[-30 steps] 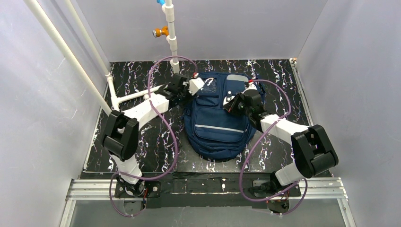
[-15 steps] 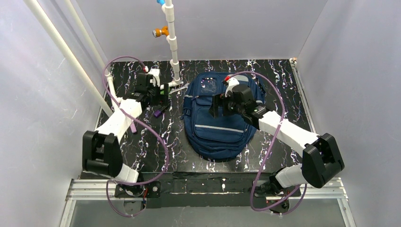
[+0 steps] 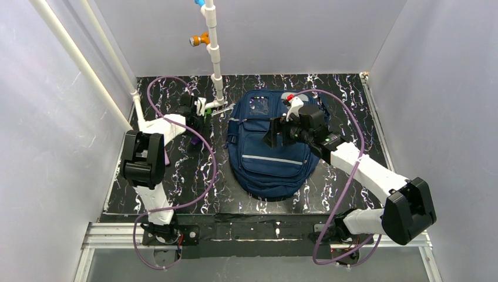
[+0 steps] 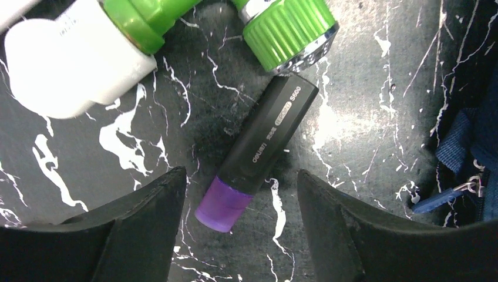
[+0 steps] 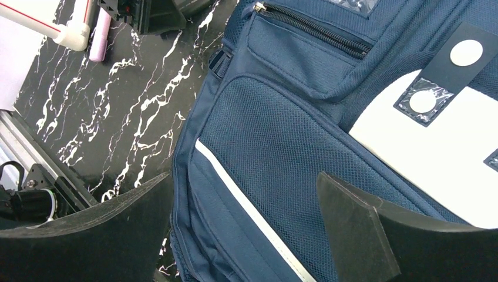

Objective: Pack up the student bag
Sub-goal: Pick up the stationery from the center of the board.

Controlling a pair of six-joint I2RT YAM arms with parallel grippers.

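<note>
Left gripper [image 4: 239, 179] hangs open astride the purple-ended black marker [image 4: 264, 138]; nothing gripped. Right gripper [image 5: 244, 179] gapes wide above the student bag [image 5: 282, 129], over its mesh pocket; holding nothing.

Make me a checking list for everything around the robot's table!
Surface: black marbled table, no spills seen.
Job's things: bag lying flat, front up.
Clutter: purple-capped marker and white pipe fitting with a green tap, left of the bag.
Grippers: left gripper open, astride the marker without touching it; right gripper open above the bag.
Cables: purple cables loop along both arms.
Surroundings: grey walls, white pipe with orange valve.
</note>
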